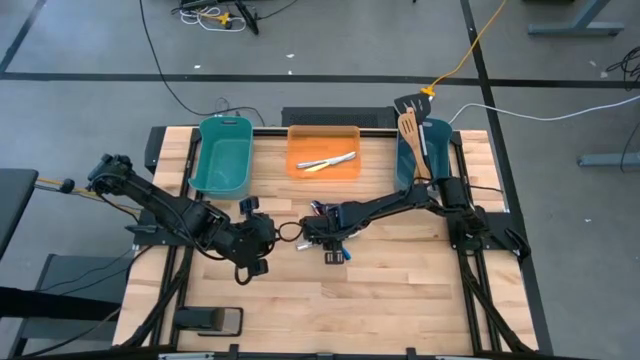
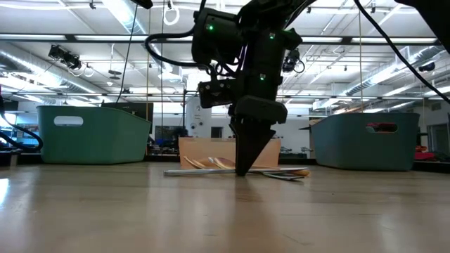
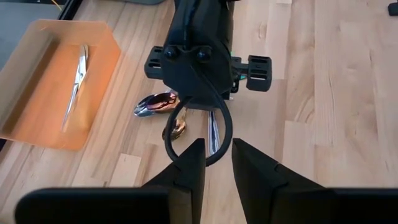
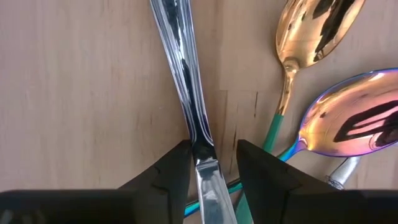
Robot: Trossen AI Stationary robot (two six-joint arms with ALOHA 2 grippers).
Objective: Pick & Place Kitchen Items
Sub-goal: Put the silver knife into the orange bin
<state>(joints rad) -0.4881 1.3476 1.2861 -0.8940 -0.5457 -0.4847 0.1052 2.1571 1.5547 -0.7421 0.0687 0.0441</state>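
Wooden table (image 1: 400, 300): orange tray (image 1: 324, 170) at 12 o'clock; right gripper (image 4: 211, 163) narrowly straddling silver knife (image 4: 183, 81); gold spoon (image 4: 314, 31) beside; left gripper (image 3: 217, 163) narrow, empty.

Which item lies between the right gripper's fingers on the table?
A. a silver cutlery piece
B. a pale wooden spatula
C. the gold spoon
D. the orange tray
A: in the right wrist view the right gripper has its two dark fingers either side of the silver cutlery piece, while the gold spoon lies off to one side.
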